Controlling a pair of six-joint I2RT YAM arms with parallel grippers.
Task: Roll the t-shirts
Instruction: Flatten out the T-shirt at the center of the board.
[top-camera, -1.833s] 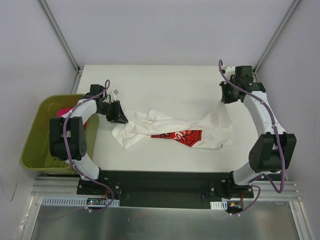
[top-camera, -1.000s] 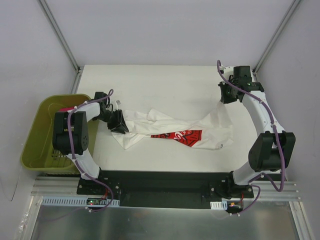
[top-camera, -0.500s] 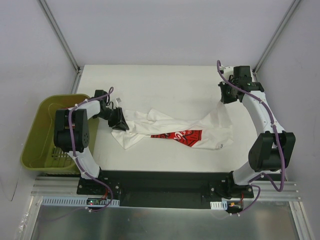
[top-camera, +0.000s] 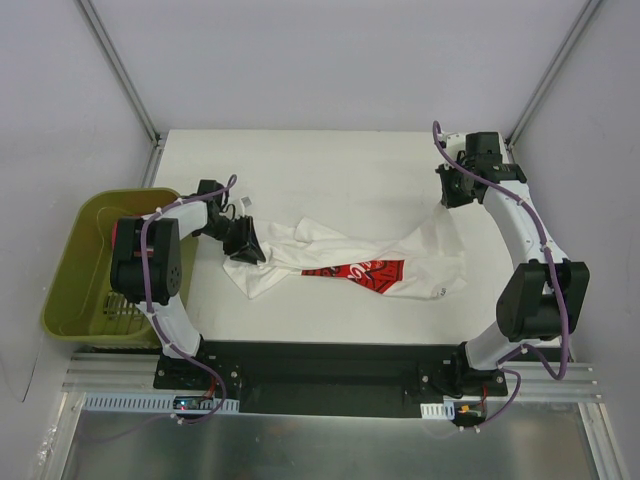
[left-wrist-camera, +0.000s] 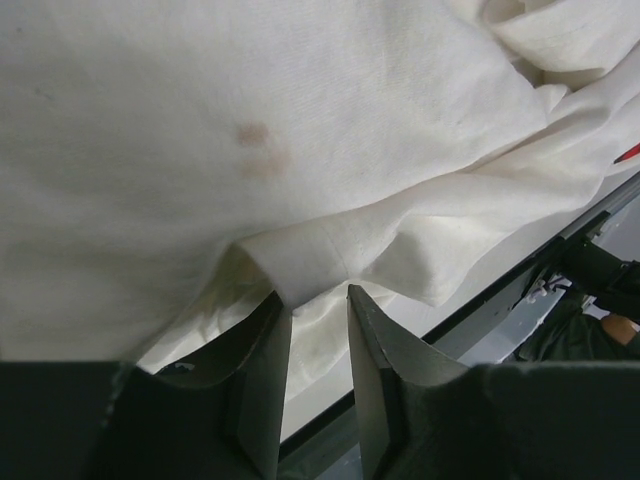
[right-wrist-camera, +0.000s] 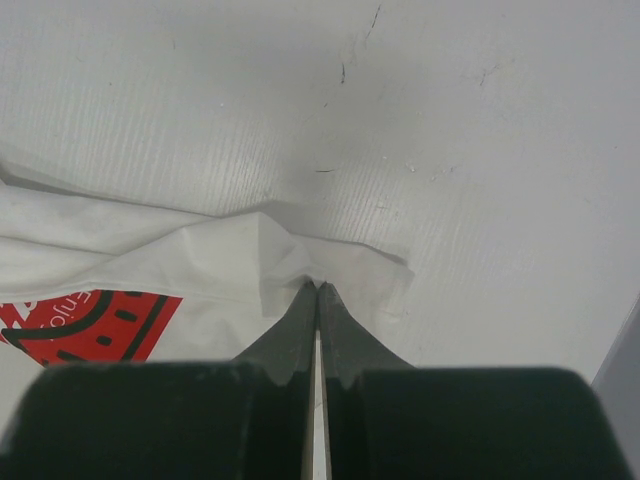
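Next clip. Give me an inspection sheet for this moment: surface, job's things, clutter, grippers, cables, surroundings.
Surface: white table, with a few faint scuffs in the right wrist view.
Job's things: white t-shirt lies crumpled and stretched across the table, red print facing up. No rolled shirt made out.
Clutter: green bin beside the table's left edge, partly hidden by the left arm.
Grippers: left gripper has its jaws apart with a fold of the shirt's edge at its tips. Right gripper is shut on a corner of the shirt.
Cables: purple cables run along both arms, clear of the shirt.
Surroundings: plain white walls; metal rails along them, and a dark beam and metal rail at the table's front.
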